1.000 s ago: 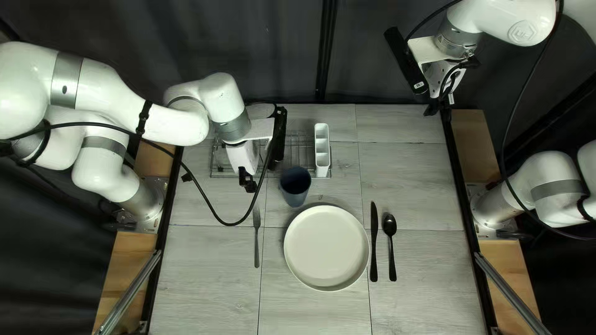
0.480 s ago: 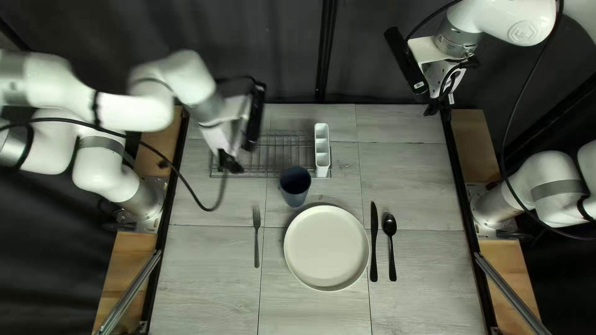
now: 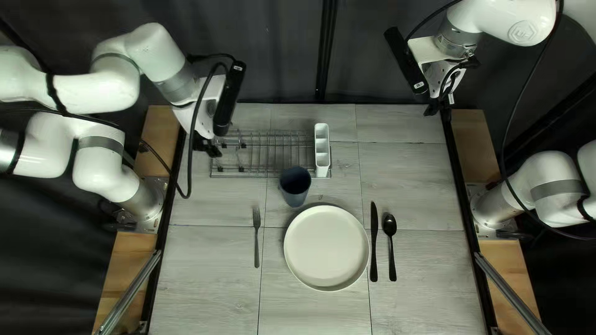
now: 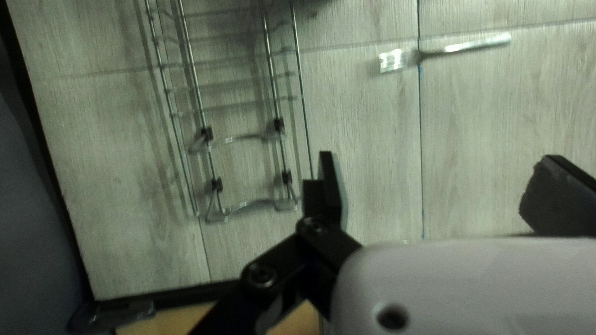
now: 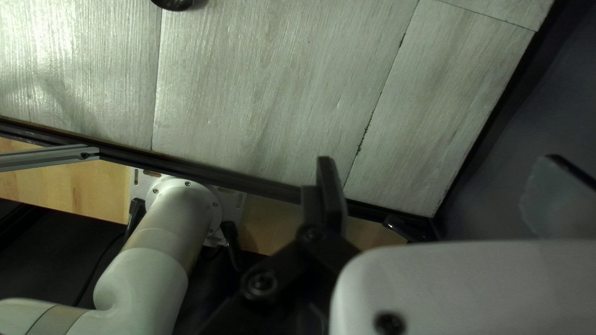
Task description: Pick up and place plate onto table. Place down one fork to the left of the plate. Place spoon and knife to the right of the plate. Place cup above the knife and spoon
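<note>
Though broad, smooth round plate (image 3: 326, 248).

Left arm (image 3: 102, 89) and right arm (image 3: 503, 15): smooth, rounded white segments, grey metal bands. Left claw (image 3: 211, 148) and right claw (image 3: 436, 110): black, flat-faced fingers (image 4: 330, 186); round screw (image 4: 261, 275) on the linkage behind the fingers. Beside each claw: long black bar (image 3: 230, 96), small pale label (image 3: 237, 67). Behind left claw: grey collar (image 3: 177, 85), looping black cable (image 3: 191, 142); farther back, black strap (image 3: 53, 93). Behind right claw: outlined emblem (image 3: 522, 31) on white casing.
</note>
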